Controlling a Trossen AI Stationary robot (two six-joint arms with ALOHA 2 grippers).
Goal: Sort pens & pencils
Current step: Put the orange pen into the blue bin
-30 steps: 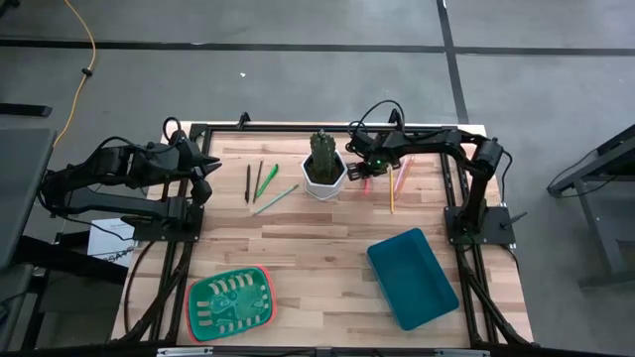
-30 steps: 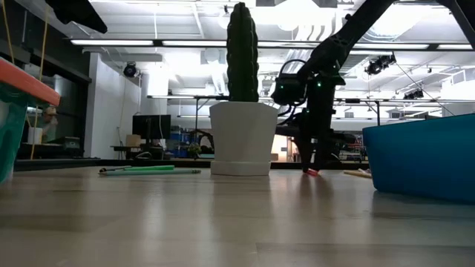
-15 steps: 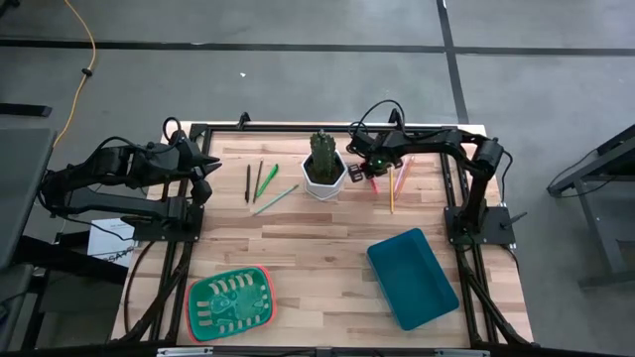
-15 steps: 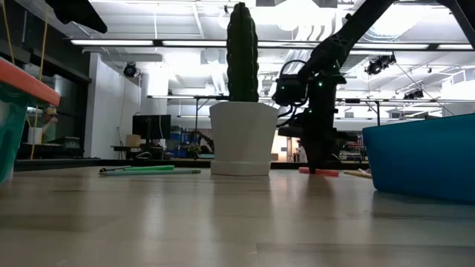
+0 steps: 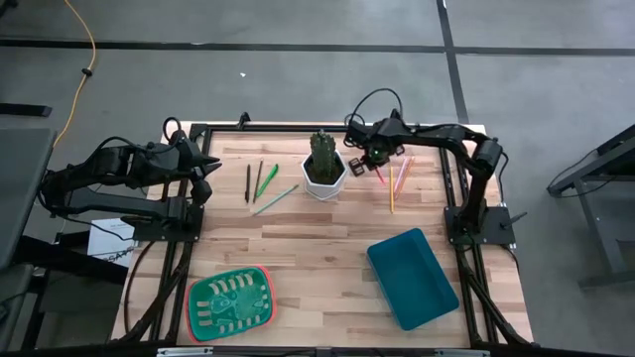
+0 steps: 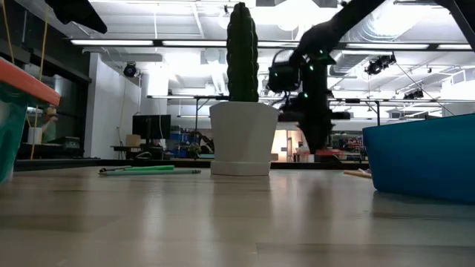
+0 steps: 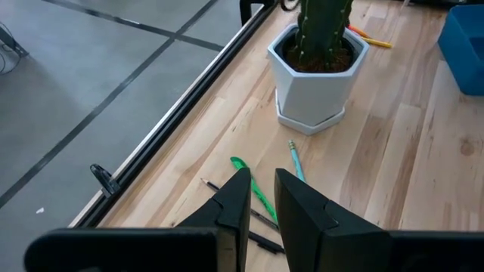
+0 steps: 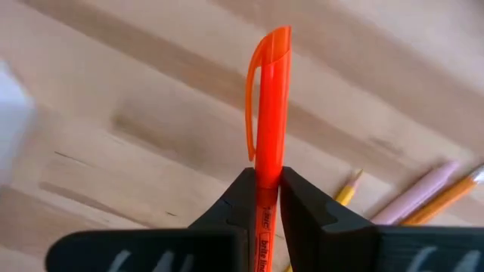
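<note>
My right gripper [image 5: 378,159] hangs over the table to the right of the potted cactus [image 5: 323,169], shut on an orange-red pen [image 8: 268,98]. A yellow pencil [image 5: 391,188] and a pink stick [image 5: 402,177] lie on the table below it. Left of the pot lie a dark pencil, a black pen, a green pen [image 5: 267,180] and a pale stick [image 5: 275,199]. My left gripper [image 5: 203,174] waits above the table's left edge, its fingers a narrow gap apart with nothing between them [image 7: 261,177]. My right gripper pinches the pen's barrel [image 8: 266,172], just below the capped end, between its two fingers. The fingers point down from above and lie across the pen. The pen [image 6: 329,152] is lifted clear of the table and sticks out roughly level from the fingers.
A teal bin [image 5: 412,278] stands at the near right and a green tray [image 5: 230,302] at the near left. The white pot with the cactus [image 6: 242,137] stands close beside my right gripper. Bare wood lies between the bin and the tray.
My right gripper has risen from the table with the orange-red pen. Half a second ago the pen lay flat on the wood under the fingers; it is now lifted clear and about level.
</note>
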